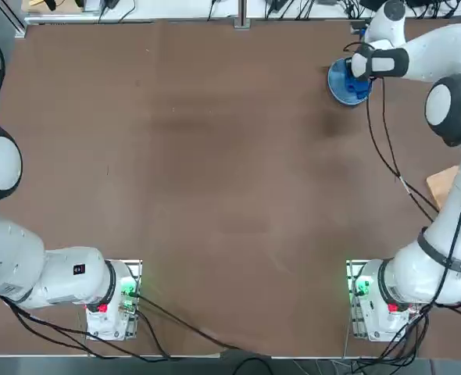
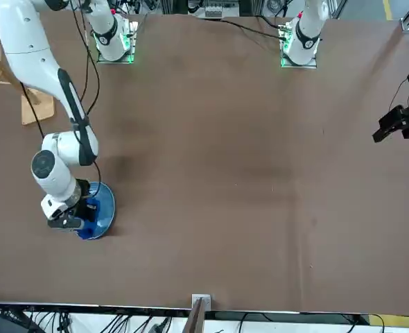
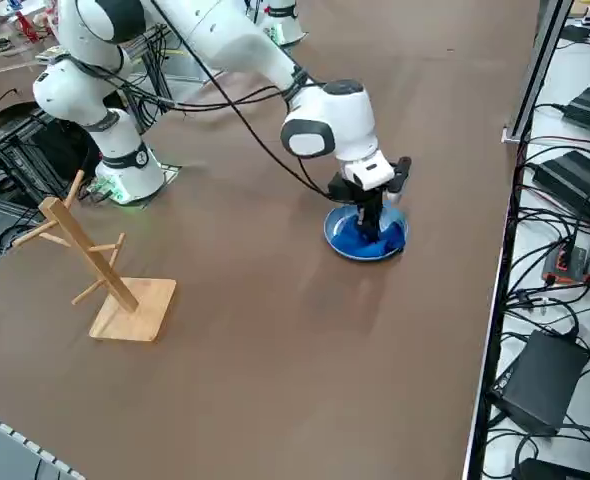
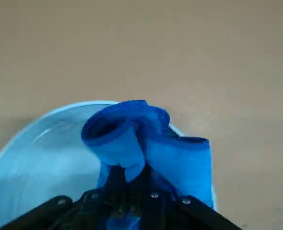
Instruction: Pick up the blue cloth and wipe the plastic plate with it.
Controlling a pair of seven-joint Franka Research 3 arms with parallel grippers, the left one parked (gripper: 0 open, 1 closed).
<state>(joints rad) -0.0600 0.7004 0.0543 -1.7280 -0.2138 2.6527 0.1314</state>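
Observation:
The plastic plate (image 1: 338, 83) is a small round light-blue dish at the table's far right corner, also seen in the front view (image 2: 108, 202) and the right side view (image 3: 337, 238). My right gripper (image 4: 132, 184) stands over it, shut on the blue cloth (image 4: 148, 139). The royal-blue fabric bunches up between the fingers and hangs down onto the plate (image 4: 36, 158), toward one side of it. From the side, the gripper (image 3: 368, 222) points straight down with the cloth (image 3: 373, 240) touching the dish. From the front, the cloth (image 2: 91, 210) shows just beside the gripper (image 2: 78, 220).
A wooden rack (image 3: 105, 275) stands on the right side of the table, nearer my base than the plate, also seen in the top view (image 1: 444, 184). The table's far edge runs close behind the plate. Cables and black boxes (image 3: 565, 180) lie beyond that edge.

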